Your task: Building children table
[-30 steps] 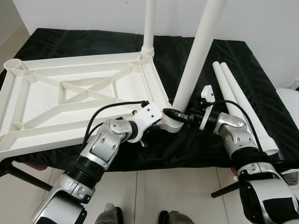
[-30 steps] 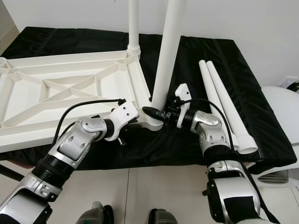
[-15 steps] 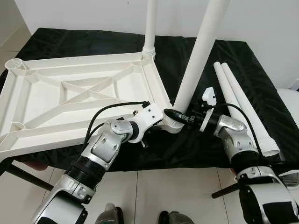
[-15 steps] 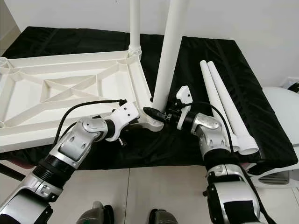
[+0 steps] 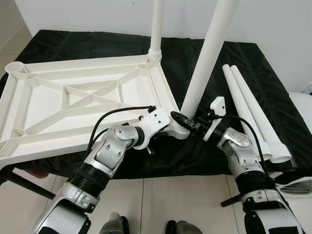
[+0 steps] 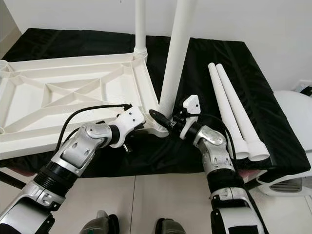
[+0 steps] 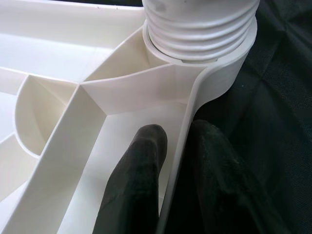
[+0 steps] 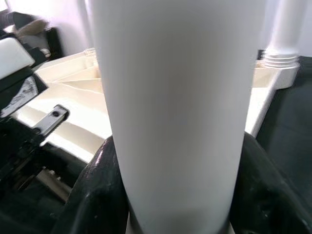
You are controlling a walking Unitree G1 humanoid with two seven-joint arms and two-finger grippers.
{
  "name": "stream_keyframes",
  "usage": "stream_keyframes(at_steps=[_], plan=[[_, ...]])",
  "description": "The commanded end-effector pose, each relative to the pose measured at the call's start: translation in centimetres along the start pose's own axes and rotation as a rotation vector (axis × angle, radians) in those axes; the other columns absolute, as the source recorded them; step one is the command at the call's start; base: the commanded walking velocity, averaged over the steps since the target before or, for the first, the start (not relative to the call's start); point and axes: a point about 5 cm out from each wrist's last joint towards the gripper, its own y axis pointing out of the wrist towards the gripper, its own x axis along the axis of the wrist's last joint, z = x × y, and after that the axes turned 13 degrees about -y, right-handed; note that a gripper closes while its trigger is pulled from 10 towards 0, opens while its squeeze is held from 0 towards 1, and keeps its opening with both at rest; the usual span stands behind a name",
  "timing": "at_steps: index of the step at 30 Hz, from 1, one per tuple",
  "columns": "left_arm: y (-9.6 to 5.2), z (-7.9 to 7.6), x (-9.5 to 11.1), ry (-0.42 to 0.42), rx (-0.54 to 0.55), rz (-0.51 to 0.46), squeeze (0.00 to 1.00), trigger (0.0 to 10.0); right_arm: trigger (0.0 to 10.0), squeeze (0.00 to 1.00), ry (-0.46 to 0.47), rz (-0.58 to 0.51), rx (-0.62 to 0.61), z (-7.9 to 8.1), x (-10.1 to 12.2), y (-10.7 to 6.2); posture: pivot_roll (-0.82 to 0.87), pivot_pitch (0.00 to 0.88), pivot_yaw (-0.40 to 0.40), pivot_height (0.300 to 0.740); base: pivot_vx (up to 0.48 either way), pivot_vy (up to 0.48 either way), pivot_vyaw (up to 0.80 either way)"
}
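White plastic tabletop (image 5: 73,105) lies upside down on a counter (image 5: 97,41) covered in black cloth, its ribbed underside facing up. One table leg (image 5: 157,24) already stands upright in the far corner socket nearest the robot's right side. A second leg (image 5: 207,56) stands in the near corner socket (image 5: 179,130), leaning slightly toward the robot's right. The right end effector (image 5: 187,124) is clamped around the base of this second leg just above the socket, its two black fingers (image 8: 95,195) wrapping either side of the white tube. The left end effector (image 7: 173,161) is pinched closed on the tabletop's rim beside that same socket, one finger (image 7: 136,180) inside the rim wall and the other outside against the cloth; the leg's threaded end (image 7: 200,27) sits in the socket just ahead of the fingertips. Two spare legs (image 5: 251,109) lie side by side on the cloth to the robot's right, well apart from the tabletop.
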Motion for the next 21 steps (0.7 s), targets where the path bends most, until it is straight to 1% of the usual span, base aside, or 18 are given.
stream_keyframes(at_steps=[1, 3, 5, 9, 10, 13, 15, 17, 19, 20, 21], plan=[[-0.1, 0.4, -0.9, -0.014, 0.032, 0.029, 0.00, 10.0, 10.0, 0.00, 0.026, -0.007, -0.081, -0.1, 0.1, -0.4, -0.06, 0.107, -0.006, 0.740, 0.000, 0.000, 0.00], [-0.1, 0.3, -0.9, -0.014, 0.032, 0.029, 0.00, 10.0, 10.0, 0.00, 0.030, -0.006, -0.100, 0.1, 0.2, -0.5, -0.06, 0.107, -0.006, 0.740, 0.000, 0.000, 0.00], [-0.1, 0.3, -0.9, -0.013, 0.031, 0.028, 0.00, 10.0, 10.0, 0.00, 0.019, 0.011, -0.167, 0.7, 0.2, -0.5, -0.06, 0.102, -0.009, 0.740, 0.000, 0.000, 0.00], [-0.1, 0.3, -0.9, -0.013, 0.031, 0.027, 0.00, 10.0, 10.0, 0.00, 0.016, 0.018, -0.213, 1.2, 0.3, -0.5, -0.06, 0.100, -0.011, 0.740, 0.000, 0.000, 0.00], [-0.1, 0.3, -0.8, -0.013, 0.031, 0.026, 0.00, 10.0, 10.0, 0.00, 0.019, 0.015, -0.232, 1.6, 0.4, -0.4, -0.06, 0.099, -0.012, 0.740, 0.000, 0.000, 0.00], [0.0, 0.2, -0.8, -0.012, 0.029, 0.025, 0.00, 10.0, 10.0, 0.00, 0.002, 0.053, -0.296, 2.3, 0.5, -0.1, -0.07, 0.096, -0.013, 0.740, 0.000, 0.000, 0.00], [0.0, 0.2, -0.8, -0.012, 0.028, 0.024, 0.00, 10.0, 10.0, 0.00, 0.003, 0.063, -0.315, 2.4, 0.6, -0.1, -0.07, 0.096, -0.013, 0.740, 0.000, 0.000, 0.00], [0.0, 0.1, -0.8, -0.011, 0.027, 0.025, 0.00, 10.0, 10.0, 0.00, 0.013, 0.081, -0.369, 2.3, 0.6, 0.1, -0.06, 0.094, -0.014, 0.740, 0.000, 0.000, 0.00], [0.0, 0.1, -0.8, -0.011, 0.025, 0.024, 0.00, 10.0, 10.0, 0.00, 0.022, 0.114, -0.464, 2.3, 0.6, 0.2, -0.06, 0.093, -0.017, 0.740, 0.000, 0.000, 0.00], [0.0, 0.1, -0.8, -0.011, 0.025, 0.024, 0.00, 10.0, 10.0, 0.00, 0.022, 0.114, -0.464, 2.3, 0.6, 0.2, -0.06, 0.093, -0.017, 0.740, 0.000, 0.000, 0.00], [0.1, 0.1, -0.8, -0.011, 0.025, 0.024, 0.00, 10.0, 10.0, 0.00, 0.021, 0.125, -0.491, 2.5, 0.5, 0.3, -0.06, 0.093, -0.017, 0.740, 0.000, 0.000, 0.00]])
